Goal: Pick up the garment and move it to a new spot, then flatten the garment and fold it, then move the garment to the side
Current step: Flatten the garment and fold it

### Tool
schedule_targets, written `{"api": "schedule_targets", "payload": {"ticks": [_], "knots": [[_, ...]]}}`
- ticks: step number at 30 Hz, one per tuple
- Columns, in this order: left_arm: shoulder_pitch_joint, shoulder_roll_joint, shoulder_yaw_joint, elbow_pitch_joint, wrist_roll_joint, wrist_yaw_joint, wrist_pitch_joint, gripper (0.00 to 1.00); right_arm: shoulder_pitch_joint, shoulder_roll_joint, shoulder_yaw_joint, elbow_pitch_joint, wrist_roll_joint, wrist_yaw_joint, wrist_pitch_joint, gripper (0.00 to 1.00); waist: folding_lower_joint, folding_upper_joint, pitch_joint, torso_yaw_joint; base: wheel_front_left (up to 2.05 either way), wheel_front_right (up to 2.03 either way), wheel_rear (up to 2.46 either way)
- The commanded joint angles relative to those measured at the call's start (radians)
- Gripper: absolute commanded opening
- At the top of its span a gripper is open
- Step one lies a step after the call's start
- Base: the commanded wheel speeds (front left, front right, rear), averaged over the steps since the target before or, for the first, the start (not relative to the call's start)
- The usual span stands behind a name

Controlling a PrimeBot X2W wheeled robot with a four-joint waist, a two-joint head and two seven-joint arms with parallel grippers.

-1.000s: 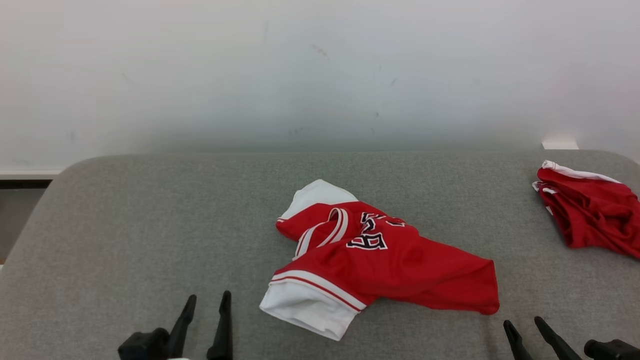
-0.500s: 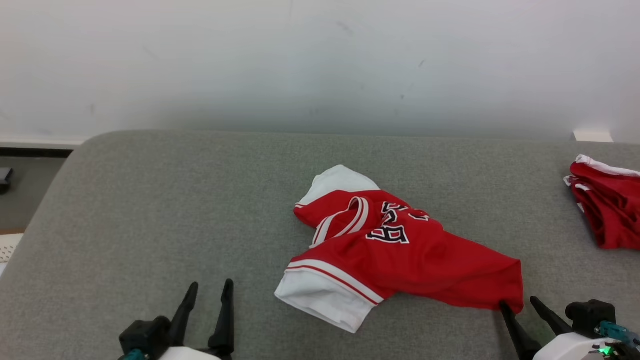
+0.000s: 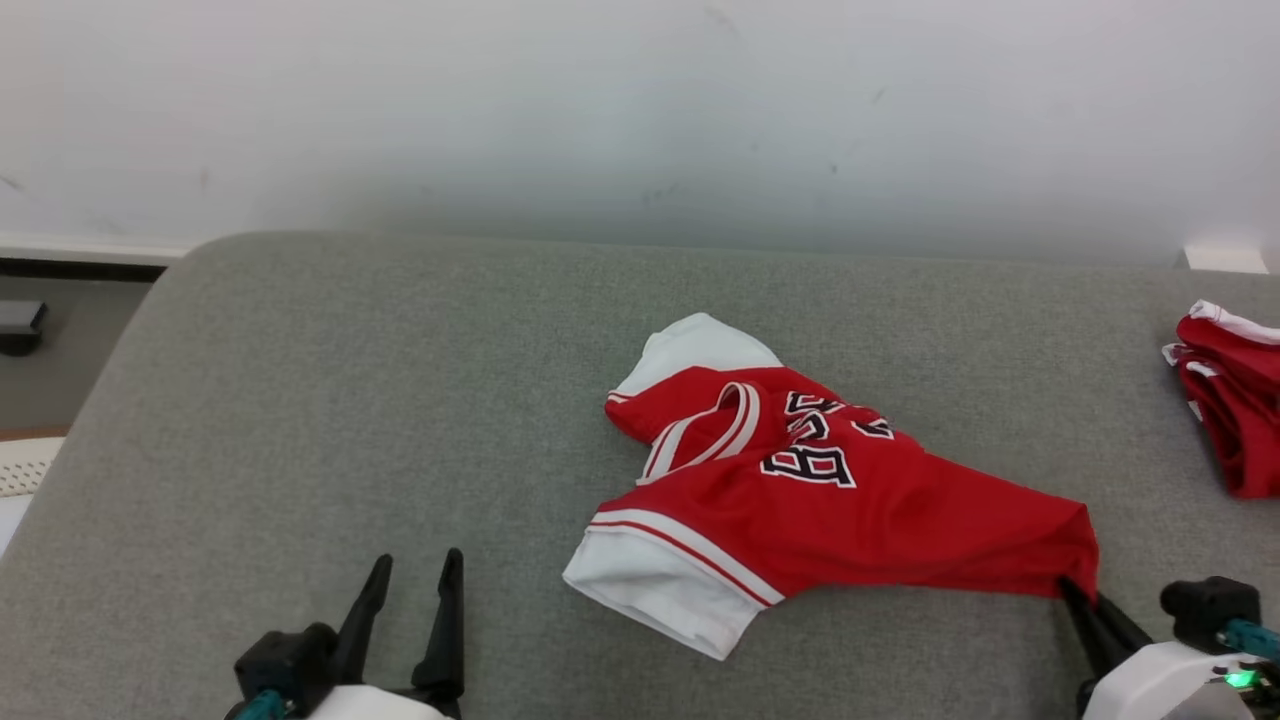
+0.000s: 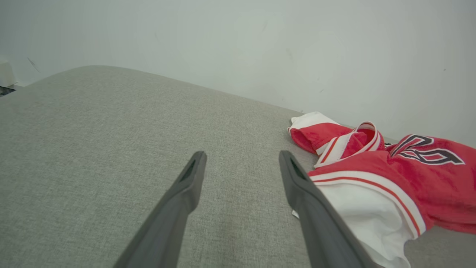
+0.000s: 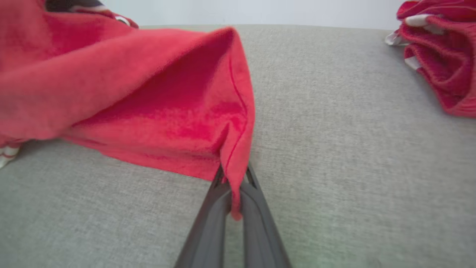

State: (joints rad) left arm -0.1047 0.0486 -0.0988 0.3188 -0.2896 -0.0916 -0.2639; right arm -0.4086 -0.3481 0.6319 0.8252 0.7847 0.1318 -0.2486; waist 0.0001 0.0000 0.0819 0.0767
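**Inspector:** Where was the garment (image 3: pixel 800 490)?

**Assistant:** The red jersey lay crumpled near the middle of the grey fabric-covered table (image 3: pixel 300 400). Its collar and dark lettering faced up. The white sleeve (image 3: pixel 650 600) pointed to 7 o'clock, and 1 red hem corner was drawn out toward 4 o'clock.

**Inspector:** Right gripper (image 3: pixel 1080 592)?

**Assistant:** It stood at 4 o'clock of the garment. Its jaws were clamped on that hem corner. In the right wrist view the cloth ran down between the 2 fingers (image 5: pixel 212 223), and the fabric above them was raised off the table.

**Inspector:** Left gripper (image 3: pixel 418 560)?

**Assistant:** It was at 8 o'clock of the garment, over bare table and apart from the cloth. Its jaws stood wide apart with nothing between them.

**Inspector:** Other items?

**Assistant:** A 2nd red garment (image 3: pixel 1235 400) lay bundled at the 3 o'clock edge of the head view, well apart from the first. A pale wall (image 3: pixel 640 120) stood beyond the table at 12 o'clock.
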Motion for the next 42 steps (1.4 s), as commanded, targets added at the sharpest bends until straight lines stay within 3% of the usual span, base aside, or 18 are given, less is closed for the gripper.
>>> {"api": "schedule_targets", "payload": {"ticks": [1,4,10,16,18,19,20,26,31,36,42], "knots": [[0.011,0.004,0.004,0.003,0.009,0.002,0.000,1.00,-0.005,-0.027,-0.010,0.008,-0.002,-0.003,-0.010,0.00,-0.0001,0.0000,-0.020,-0.013,0.00,0.00,0.00],[0.024,0.004,-0.001,0.004,0.001,0.006,0.000,1.00,0.001,-0.070,-0.039,0.010,-0.040,-0.003,-0.017,0.00,-0.0001,0.0000,-0.046,-0.034,0.00,0.00,0.00],[0.042,0.004,-0.011,0.002,-0.015,0.012,0.000,1.00,0.064,-0.138,-0.215,-0.090,-0.221,-0.003,-0.016,0.00,-0.0001,0.0000,-0.078,-0.076,0.00,0.00,0.00],[0.046,0.004,-0.021,-0.001,-0.024,0.019,0.000,1.00,0.148,-0.122,-0.311,-0.089,-0.375,-0.003,-0.016,0.00,-0.0001,0.0000,-0.081,-0.095,0.00,0.00,0.00],[0.043,0.004,-0.023,-0.003,-0.028,0.020,0.000,1.00,0.164,-0.098,-0.332,-0.083,-0.397,-0.003,-0.016,0.35,-0.0001,0.0000,-0.078,-0.097,0.00,0.00,0.00],[0.041,0.004,-0.023,-0.002,-0.029,0.020,0.000,1.00,0.173,-0.094,-0.338,-0.072,-0.403,-0.003,-0.016,0.60,-0.0001,0.0000,-0.077,-0.097,0.00,0.00,0.00],[0.040,0.004,-0.024,-0.001,-0.030,0.019,0.000,1.00,0.182,-0.089,-0.342,-0.062,-0.407,-0.003,-0.016,1.00,-0.0001,0.0000,-0.077,-0.096,0.00,0.00,0.00],[0.045,0.004,-0.019,0.004,-0.033,0.018,0.000,1.00,0.204,-0.085,-0.385,-0.038,-0.423,-0.003,-0.016,1.00,-0.0001,0.0000,-0.081,-0.095,0.00,0.00,0.00],[0.051,0.004,-0.010,0.002,-0.031,0.021,0.000,1.00,0.224,-0.110,-0.503,-0.083,-0.457,-0.003,-0.016,1.00,-0.0001,0.0000,-0.089,-0.101,0.00,0.00,0.00],[0.055,0.004,0.004,-0.005,-0.027,0.022,0.000,1.00,0.262,-0.053,-0.649,-0.280,-0.515,-0.003,-0.016,1.00,-0.0001,0.0000,-0.096,-0.119,0.00,0.00,0.00],[0.049,0.004,-0.005,-0.003,-0.033,0.020,0.000,1.00,0.333,0.080,-0.701,-0.534,-0.569,-0.003,-0.015,1.00,-0.0001,0.0000,-0.104,-0.119,0.00,0.00,0.00]]}}
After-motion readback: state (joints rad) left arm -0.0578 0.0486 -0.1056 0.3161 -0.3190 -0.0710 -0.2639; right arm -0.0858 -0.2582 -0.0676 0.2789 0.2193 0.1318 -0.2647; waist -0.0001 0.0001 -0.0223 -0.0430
